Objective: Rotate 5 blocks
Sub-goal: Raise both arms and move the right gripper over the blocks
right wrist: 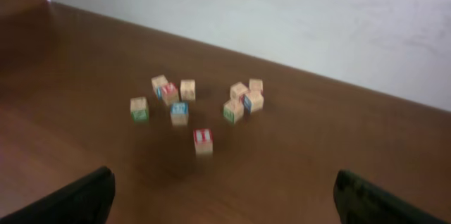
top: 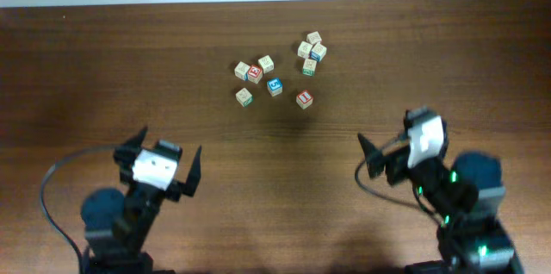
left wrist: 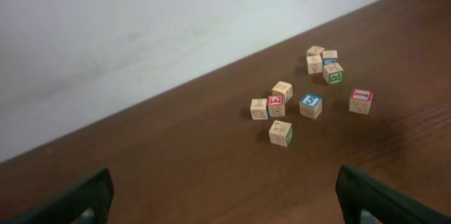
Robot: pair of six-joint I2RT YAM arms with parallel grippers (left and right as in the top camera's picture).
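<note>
Several small pale-wood letter cubes lie loose on the brown table at its far middle. Among them are a blue-marked cube (top: 275,86) (left wrist: 311,104) (right wrist: 180,113), a red-marked one (top: 304,99) (left wrist: 361,100) (right wrist: 203,141), a green-marked one (top: 244,96) (left wrist: 280,133), a second green one (top: 310,66) (left wrist: 333,73) and a nearly plain one (top: 266,64) (left wrist: 282,91). Only some stand apart from each other. My left gripper (top: 171,139) (left wrist: 229,203) and right gripper (top: 384,127) (right wrist: 225,199) hover open and empty, well short of the cubes.
A plain cube touching a red-marked one (top: 255,73) sits at the left of the group. A cluster of two plain cubes and a blue one (top: 318,52) lies at the back right. The table's far edge meets a white wall (left wrist: 141,34).
</note>
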